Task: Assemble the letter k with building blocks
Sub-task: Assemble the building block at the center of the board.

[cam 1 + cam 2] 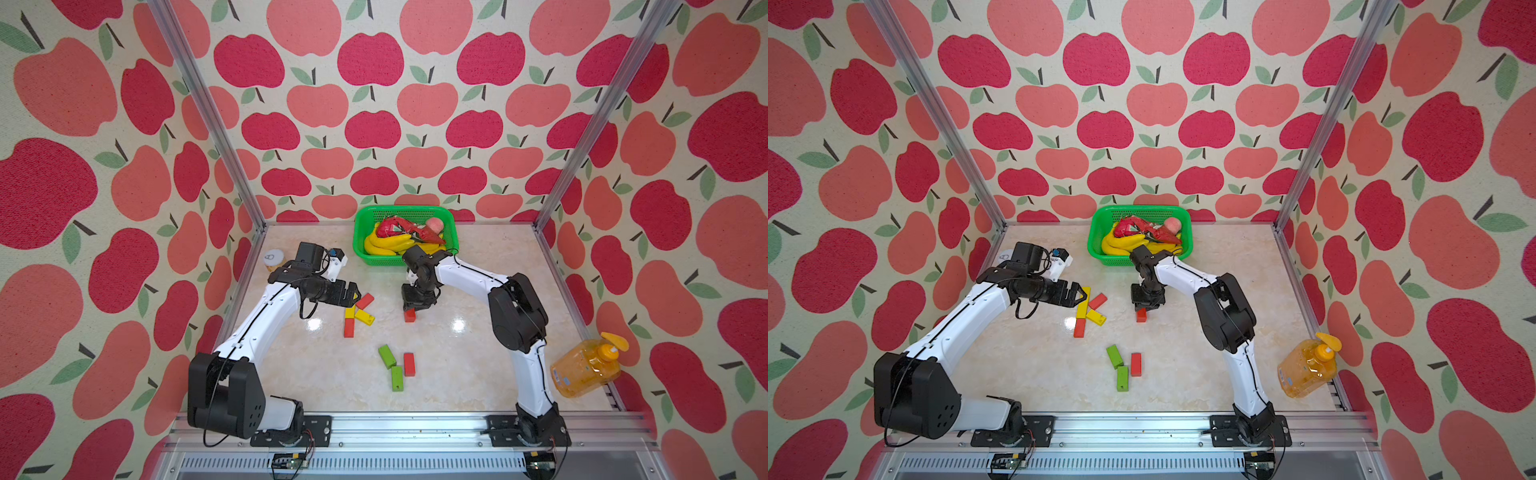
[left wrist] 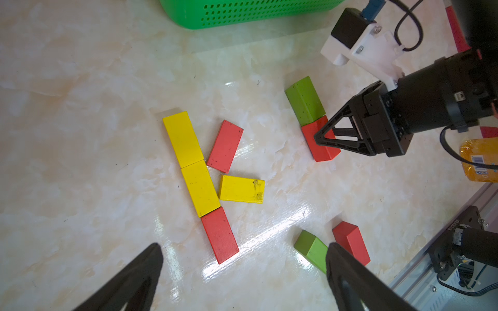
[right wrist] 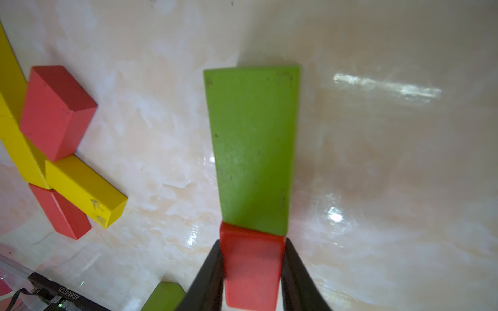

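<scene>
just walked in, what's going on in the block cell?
The robot is building a K from blocks. A stem of two yellow blocks and one red block lies flat, with an angled red block and an angled yellow block branching off it. The right claw is shut on another red brick, which sits end to end with a green block, apart from the K. The left claw hangs open over the K. Three spare blocks lie nearer the front.
</scene>
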`<state>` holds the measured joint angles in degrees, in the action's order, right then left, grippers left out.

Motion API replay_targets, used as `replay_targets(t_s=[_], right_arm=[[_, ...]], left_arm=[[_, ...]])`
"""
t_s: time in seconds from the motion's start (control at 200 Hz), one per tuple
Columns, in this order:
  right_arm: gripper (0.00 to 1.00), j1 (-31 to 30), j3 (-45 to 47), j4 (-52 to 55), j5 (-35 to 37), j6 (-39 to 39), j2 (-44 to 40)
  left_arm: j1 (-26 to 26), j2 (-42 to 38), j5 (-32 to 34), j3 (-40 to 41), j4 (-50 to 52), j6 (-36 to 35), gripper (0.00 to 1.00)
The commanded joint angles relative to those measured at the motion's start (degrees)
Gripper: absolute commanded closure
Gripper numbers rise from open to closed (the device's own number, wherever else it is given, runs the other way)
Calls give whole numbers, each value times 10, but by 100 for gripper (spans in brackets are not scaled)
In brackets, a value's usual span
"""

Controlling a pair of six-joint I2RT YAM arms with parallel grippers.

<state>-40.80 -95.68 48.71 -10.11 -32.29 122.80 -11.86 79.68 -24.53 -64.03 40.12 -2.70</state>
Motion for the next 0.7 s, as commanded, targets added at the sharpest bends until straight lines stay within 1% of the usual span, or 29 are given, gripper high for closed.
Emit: replay_targets(t_s=[0.0,0.225,0.335,0.425,0.695], right_arm=[[75,5,12,13,21,-11,27],[70,5,10,12,19,-14,31],[62,6,11,12,19,-14,30],[59,5,12,9,19,-15,28],[55,6,14,2,22,-15,19]], left_arm=[[2,2,-14,-13,8,-10,2],[2,2,-14,-13,8,-11,2],[1,2,-13,-12,8,-11,2],[1,3,-14,-14,8,-11,2],[2,2,-13,-13,8,-12,2]])
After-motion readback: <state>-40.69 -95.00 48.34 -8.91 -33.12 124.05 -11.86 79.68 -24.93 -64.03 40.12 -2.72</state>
